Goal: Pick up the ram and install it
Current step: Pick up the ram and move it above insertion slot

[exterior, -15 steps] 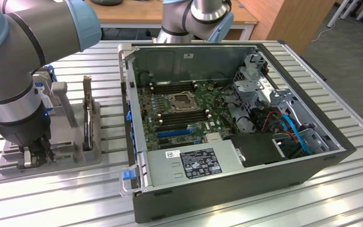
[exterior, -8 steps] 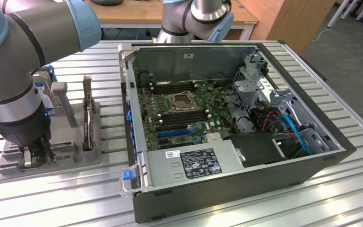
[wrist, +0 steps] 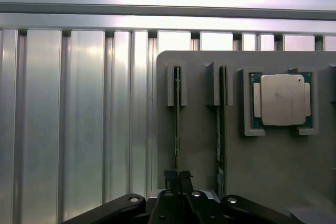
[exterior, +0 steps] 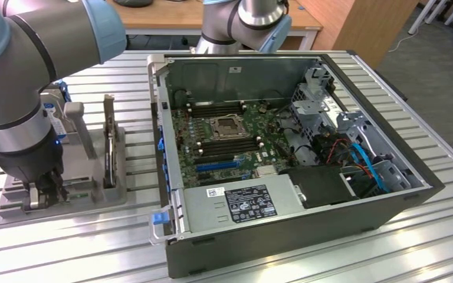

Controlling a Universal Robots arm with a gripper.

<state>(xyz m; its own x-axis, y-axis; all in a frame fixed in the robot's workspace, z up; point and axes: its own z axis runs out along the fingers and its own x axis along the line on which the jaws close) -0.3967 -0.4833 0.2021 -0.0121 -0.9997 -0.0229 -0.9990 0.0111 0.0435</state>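
A table (exterior: 92, 250) of ribbed aluminium slats carries everything, its grooves running across from the exterior view's left to its right. A dark computer case (exterior: 289, 233) lies on the slats on its side, open face up, and takes up most of the surface. To the exterior view's left of the case, just beside it with a narrow strip of bare slats between, a flat grey holder plate (exterior: 69, 207) rests on the table. Bare slats show in front of the case and behind it
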